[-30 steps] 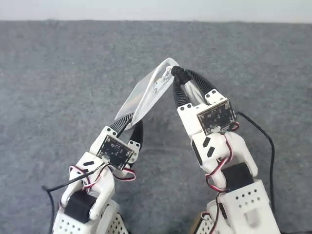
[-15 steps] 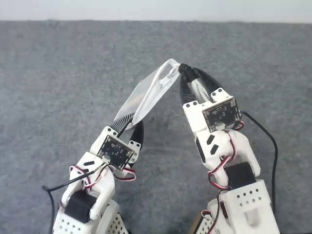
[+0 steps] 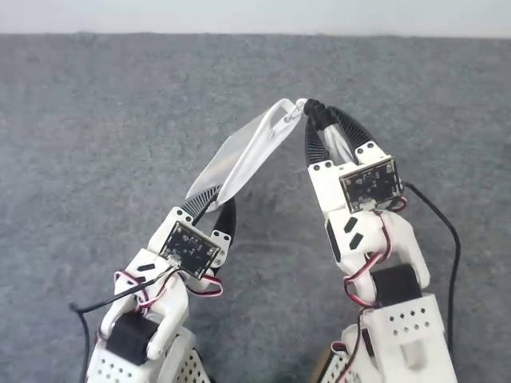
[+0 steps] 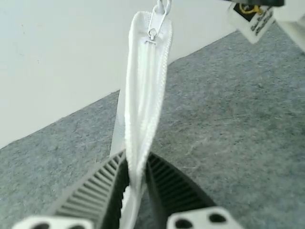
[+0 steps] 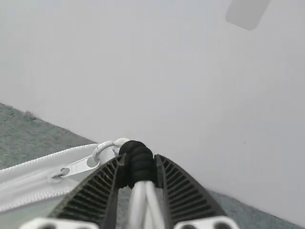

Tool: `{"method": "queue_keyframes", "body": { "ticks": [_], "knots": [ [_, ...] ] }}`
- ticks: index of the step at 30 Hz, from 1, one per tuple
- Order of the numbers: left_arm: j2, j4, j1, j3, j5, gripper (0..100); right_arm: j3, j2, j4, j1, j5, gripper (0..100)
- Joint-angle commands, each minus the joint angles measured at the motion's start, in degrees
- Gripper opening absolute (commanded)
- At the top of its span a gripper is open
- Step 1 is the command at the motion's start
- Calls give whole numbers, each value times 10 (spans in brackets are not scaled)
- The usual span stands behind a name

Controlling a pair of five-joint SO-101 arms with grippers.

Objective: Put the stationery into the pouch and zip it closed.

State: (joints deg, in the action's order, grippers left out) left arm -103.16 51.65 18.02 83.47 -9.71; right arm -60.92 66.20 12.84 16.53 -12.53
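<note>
The translucent white flat zip pouch [image 3: 243,152] hangs stretched above the middle of the grey felt bench [image 3: 96,120], its near end clamped in the left pincer [image 4: 136,164], while the right pincer [image 5: 138,162] pinches the black knotted pull cord [image 5: 135,150] with the small metal slider [image 4: 152,32] run to the pouch's far end, so the zipping looks all but finished.
</note>
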Motion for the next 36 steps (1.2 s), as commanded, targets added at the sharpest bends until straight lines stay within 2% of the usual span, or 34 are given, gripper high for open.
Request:
{"method": "queue_keyframes", "body": {
  "ticks": [1, 17, 28, 36],
  "knots": [
    [-12, 9, -28, -8, 5, 9, 37, -38, -49, -41, 4, 6],
    [-12, 9, -30, -7, 6, 9, 120, -197, -80, -118, 27, 6],
    [-12, 11, -30, -7, 6, 9, 142, -217, -75, -173, 75, 6],
    [-12, 11, -30, -7, 6, 9, 142, -218, -75, -178, 80, 6]
  ]
}}
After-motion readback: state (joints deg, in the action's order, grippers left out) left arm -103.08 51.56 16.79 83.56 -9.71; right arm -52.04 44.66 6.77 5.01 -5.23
